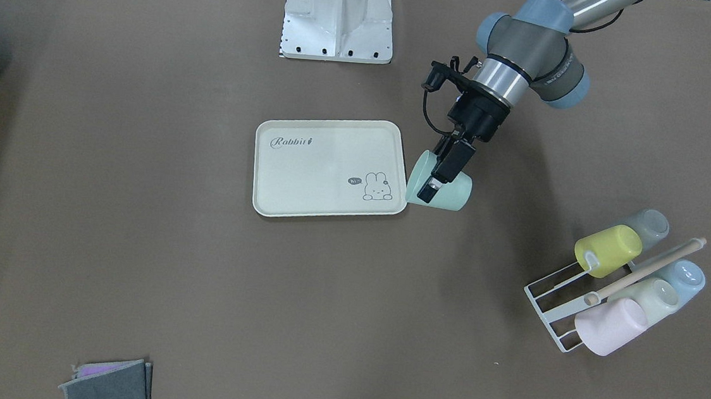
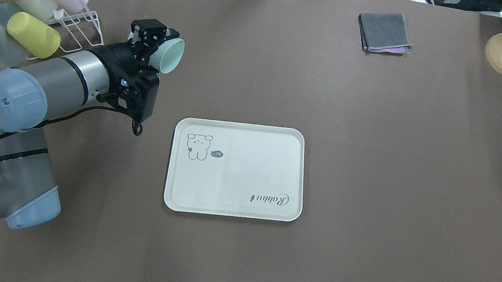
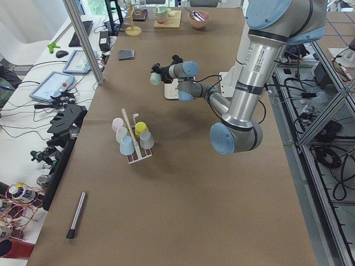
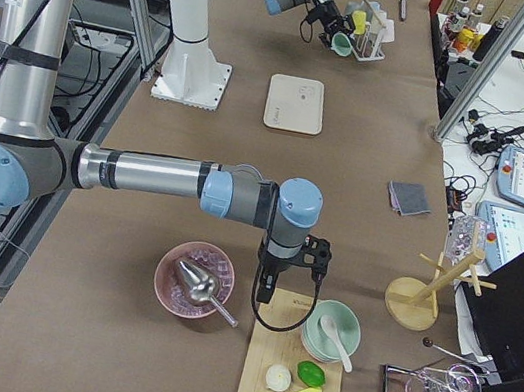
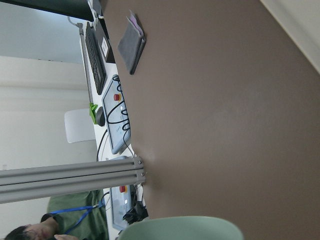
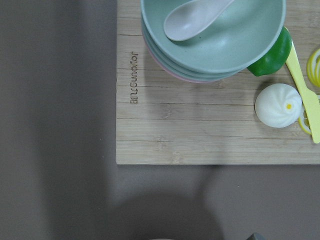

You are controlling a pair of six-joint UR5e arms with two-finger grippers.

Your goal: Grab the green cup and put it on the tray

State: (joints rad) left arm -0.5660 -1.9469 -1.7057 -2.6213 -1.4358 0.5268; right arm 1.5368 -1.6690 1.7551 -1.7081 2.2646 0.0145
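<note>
Toward the surface's left end, the left tool [image 1: 433,190] is clenching one green cup [image 1: 457,192], holding it tilted above the surface just beside the single tray [image 1: 306,176]. Five other cups [image 1: 608,250] are lying on one rack [image 1: 550,303] near the left operator-side corner. The right tool [image 4: 263,293] is hanging over the right end; it is empty, but I cannot tell whether it is open or closed.

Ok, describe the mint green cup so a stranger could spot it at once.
Find the cream rectangular tray with the bunny drawing mid-table. Beside its bunny end, the left gripper holds a small mint-green plastic cup, tipped sideways. The other pastel cups sit on the white wire rack.
</note>
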